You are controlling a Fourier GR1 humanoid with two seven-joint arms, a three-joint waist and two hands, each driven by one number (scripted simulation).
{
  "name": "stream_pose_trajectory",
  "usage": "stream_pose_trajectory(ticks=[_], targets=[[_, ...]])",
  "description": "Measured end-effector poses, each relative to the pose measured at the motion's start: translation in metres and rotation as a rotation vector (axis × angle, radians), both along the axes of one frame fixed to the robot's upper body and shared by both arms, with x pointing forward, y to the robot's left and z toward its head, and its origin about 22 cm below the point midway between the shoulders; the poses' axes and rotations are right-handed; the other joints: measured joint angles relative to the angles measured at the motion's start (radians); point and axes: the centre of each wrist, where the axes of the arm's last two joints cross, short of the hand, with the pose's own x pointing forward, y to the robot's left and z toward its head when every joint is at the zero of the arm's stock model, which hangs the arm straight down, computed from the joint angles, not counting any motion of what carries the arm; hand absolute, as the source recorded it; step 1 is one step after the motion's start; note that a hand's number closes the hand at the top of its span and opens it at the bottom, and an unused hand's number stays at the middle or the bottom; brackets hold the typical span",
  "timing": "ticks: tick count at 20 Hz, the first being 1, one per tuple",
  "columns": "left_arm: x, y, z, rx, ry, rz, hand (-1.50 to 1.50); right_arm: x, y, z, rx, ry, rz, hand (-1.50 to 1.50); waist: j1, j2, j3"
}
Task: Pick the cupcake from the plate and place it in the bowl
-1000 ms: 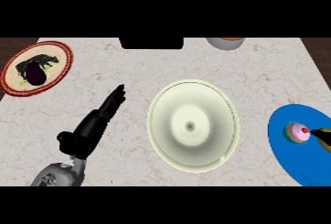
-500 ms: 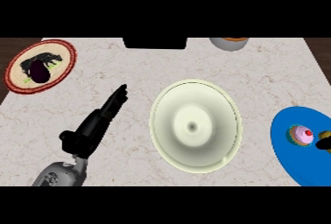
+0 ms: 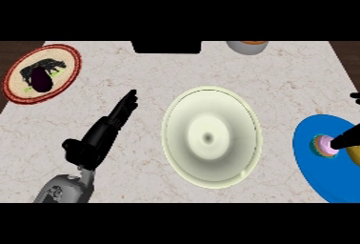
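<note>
Far left: a red-rimmed plate [image 3: 15, 86] holds a dark aubergine [image 3: 41, 78]. The left hand [image 3: 98, 136] lies over the counter, fingers straight and together, holding nothing. Centre: cream bowl [image 3: 184, 114]. Right edge: the blue plate [image 3: 316, 177] carries the cupcake [image 3: 325, 145]. The right hand [image 3: 346, 139] shows only in part, just beside the cupcake; its grip cannot be told. Surface: pale marbled counter [image 3: 141, 183], with a black object [image 3: 167, 46] and a grey vessel [image 3: 247, 46] at its far edge.

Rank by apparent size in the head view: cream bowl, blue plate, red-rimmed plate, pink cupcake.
1. cream round bowl, clearly largest.
2. blue round plate and red-rimmed round plate: unranked; the blue one is cut off at the view's right edge, and the visible parts look comparable.
3. pink-frosted cupcake, smallest.
</note>
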Motion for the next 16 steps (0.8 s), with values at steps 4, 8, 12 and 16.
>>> stream_pose_trajectory(ticks=[4, 8, 12, 16], targets=[[-0.007, 0.0, -0.005, 0.005, 0.006, 0.003, 0.0, 0.001, 0.012, -0.013, -0.018, 0.009, 0.014, -1.5, -0.005, -0.001, 0.001], [-0.004, 0.001, 0.0, 0.007, 0.006, 0.004, 0.0, 0.003, 0.017, -0.014, -0.055, -0.011, 0.023, -1.5, -0.009, -0.001, 0.001], [-0.004, 0.001, -0.002, 0.008, 0.008, 0.006, 0.0, -0.004, 0.025, -0.023, -0.109, -0.024, 0.036, -1.5, -0.012, -0.002, 0.001], [-0.002, 0.0, -0.002, 0.0, 0.016, 0.005, 0.0, -0.008, 0.034, -0.034, -0.166, -0.036, 0.04, -1.5, -0.013, -0.002, 0.001]])
